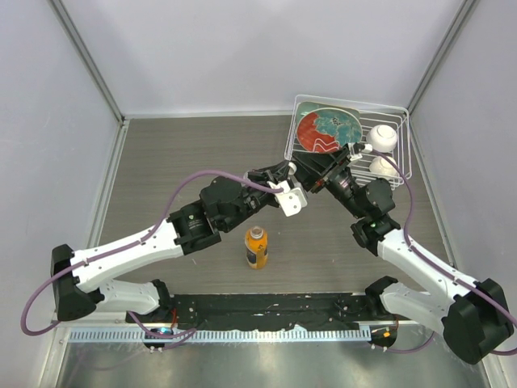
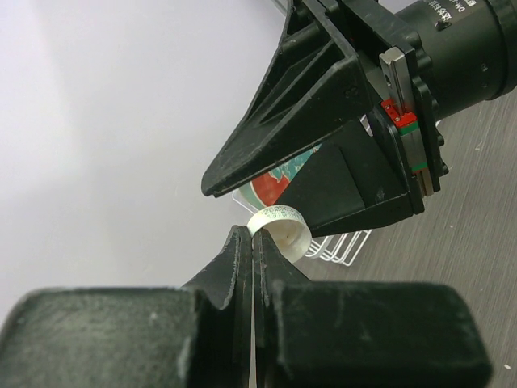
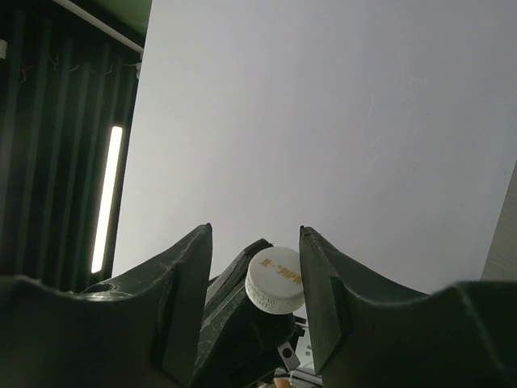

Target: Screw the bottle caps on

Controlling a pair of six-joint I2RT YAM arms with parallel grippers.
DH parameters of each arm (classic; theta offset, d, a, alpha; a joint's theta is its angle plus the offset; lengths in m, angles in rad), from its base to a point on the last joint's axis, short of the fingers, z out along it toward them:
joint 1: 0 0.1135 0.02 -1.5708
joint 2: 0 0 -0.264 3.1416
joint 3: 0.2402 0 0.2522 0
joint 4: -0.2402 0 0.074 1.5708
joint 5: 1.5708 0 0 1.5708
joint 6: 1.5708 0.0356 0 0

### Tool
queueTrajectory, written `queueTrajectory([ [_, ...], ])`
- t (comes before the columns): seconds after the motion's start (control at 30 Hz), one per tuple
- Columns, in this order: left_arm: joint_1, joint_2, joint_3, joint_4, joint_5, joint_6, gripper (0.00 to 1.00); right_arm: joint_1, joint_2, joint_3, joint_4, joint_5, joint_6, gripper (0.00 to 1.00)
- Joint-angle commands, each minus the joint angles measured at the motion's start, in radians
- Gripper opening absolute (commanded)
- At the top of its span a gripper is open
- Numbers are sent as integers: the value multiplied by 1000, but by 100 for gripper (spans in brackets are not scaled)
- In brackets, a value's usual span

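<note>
My left gripper [image 2: 252, 233] is shut, pinching the rim of a small white bottle cap [image 2: 283, 229] with yellow print, held up in the air. My right gripper [image 3: 256, 230] is open and faces it, with the cap [image 3: 276, 280] between its fingers, close to the right one; I cannot tell if they touch. In the top view both grippers meet above the table's middle, left [image 1: 284, 175] and right [image 1: 313, 171]. The orange bottle [image 1: 257, 246] stands upright in front of them, apart. The clear bottle and the second cap are out of view.
A white wire rack [image 1: 404, 153] at the back right holds a red-and-teal plate [image 1: 327, 129] and two upside-down white cups [image 1: 384, 137]. Grey walls close the table on three sides. A black strip [image 1: 266, 307] runs along the near edge.
</note>
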Motion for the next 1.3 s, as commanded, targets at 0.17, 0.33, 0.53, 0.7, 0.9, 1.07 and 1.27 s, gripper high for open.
queueTrajectory([
  [0.17,-2,-25,-13,88,-13,8,0,21,-42,47,4,-19,-36,50],
  [0.33,-2,-29,-13,97,-10,9,0,27,-36,31,12,-17,-33,50],
  [0.53,-2,-39,-6,113,-11,20,0,32,-25,21,26,-23,-27,52],
  [0.7,0,-42,-6,120,-8,29,0,35,-19,24,23,-25,-30,55],
  [0.9,0,-45,4,117,-2,28,0,36,-14,11,23,-22,-33,56],
  [1.07,0,-45,27,117,1,28,0,38,-8,20,-26,-23,-67,57],
  [1.27,0,-58,31,97,4,18,0,39,6,4,9,-17,-52,56],
])
